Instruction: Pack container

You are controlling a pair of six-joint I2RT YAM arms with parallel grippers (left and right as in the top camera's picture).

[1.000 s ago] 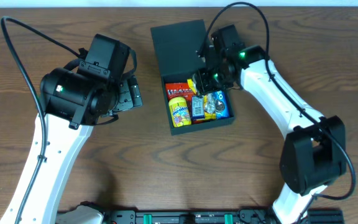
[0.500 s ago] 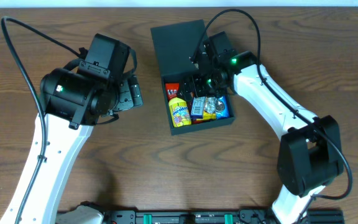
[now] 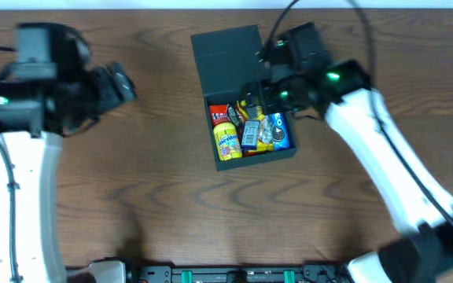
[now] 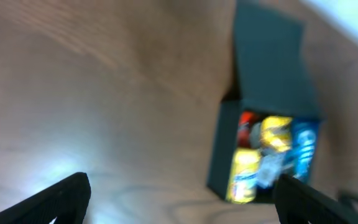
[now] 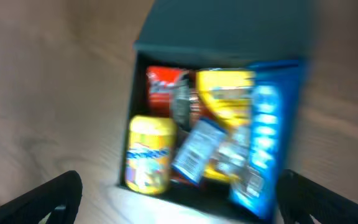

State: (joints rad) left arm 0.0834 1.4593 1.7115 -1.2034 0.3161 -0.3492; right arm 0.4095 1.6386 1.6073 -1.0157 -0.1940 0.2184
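On the far left, a big shift of the left arm point(image 3: 30, 102): swung outward and away from the box within the last half second, now smeared with motion near the left edge of the counter point(image 3: 156, 212). Upright white link below, dark wrist on top, turned rightward toward the middle. In its wrist view, left pincer point(image 4: 182, 193) spread wide with nothing between the fingers, facing the box across bare wood from well apart.

In the middle, toward the far side of the counter, the container point(image 3: 255, 156): dark green-black, square, open, its lid point(image 3: 226, 55) folded back flat behind it. Packed close inside: a yellow packet point(image 3: 226, 143), a red packet point(image 3: 219, 112), a blue packet point(image 3: 281, 134), and a silvery wrapper point(image 3: 250, 135) between them. Labels partly readable.

On the right, the right arm point(image 3: 376, 149): lifted since half a second ago, looming larger and blurred from above, reaching in from the lower right with the wrist angled down over the box's rear right part. Right pincer point(image 5: 179, 186) likewise spread wide and empty, hovering above the snacks, touching none.

Likely meaning: last packet released, filling done or nearly so. Lid not yet shut, probably the remaining step.
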